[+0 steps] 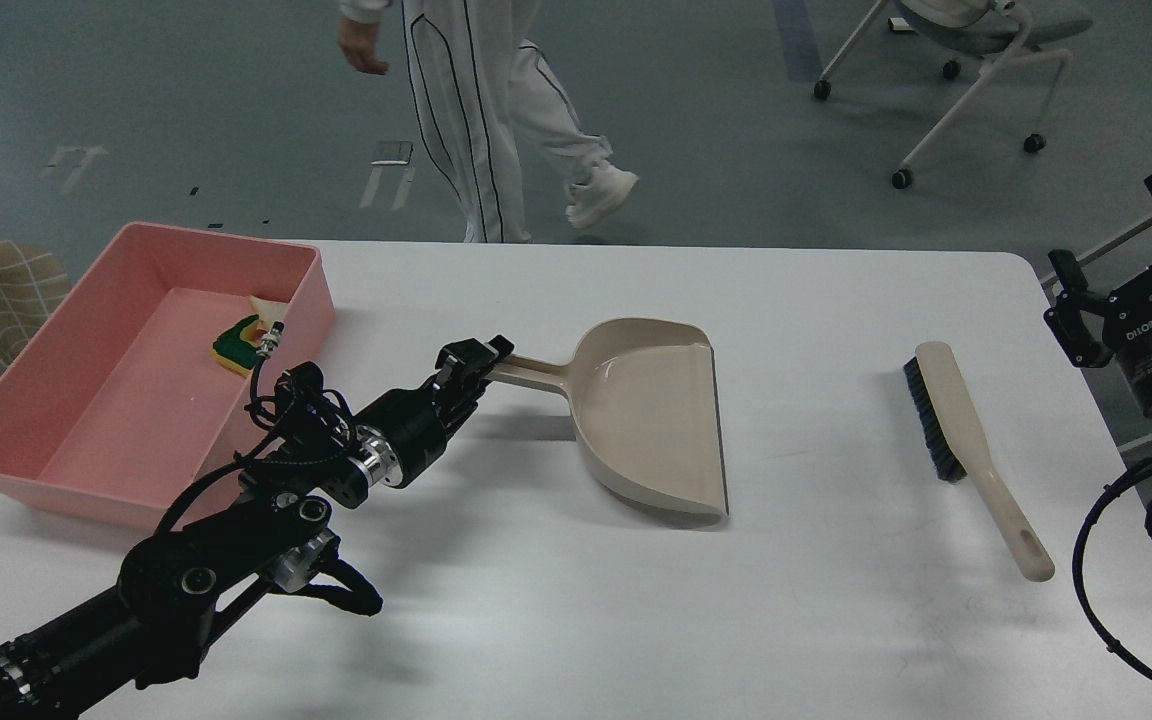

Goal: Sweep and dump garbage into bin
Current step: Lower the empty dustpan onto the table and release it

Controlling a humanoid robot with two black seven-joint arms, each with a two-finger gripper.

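The pink bin (76, 395) stands at the table's left. Inside it, near its far right corner, lie the yellow sponge piece with a green top (234, 345) and the pale strip (266, 310). My left gripper (476, 362) is shut on the handle of the beige dustpan (651, 425), which rests on the table at the middle, its mouth facing right. My right gripper (1126, 290) hangs beyond the table's right edge, holding nothing; its fingers are spread wide open.
A beige brush with black bristles (966, 440) lies on the white table (736, 600) at the right. A person (496, 110) walks on the floor behind the table. A wheeled chair (966, 60) stands at the back right.
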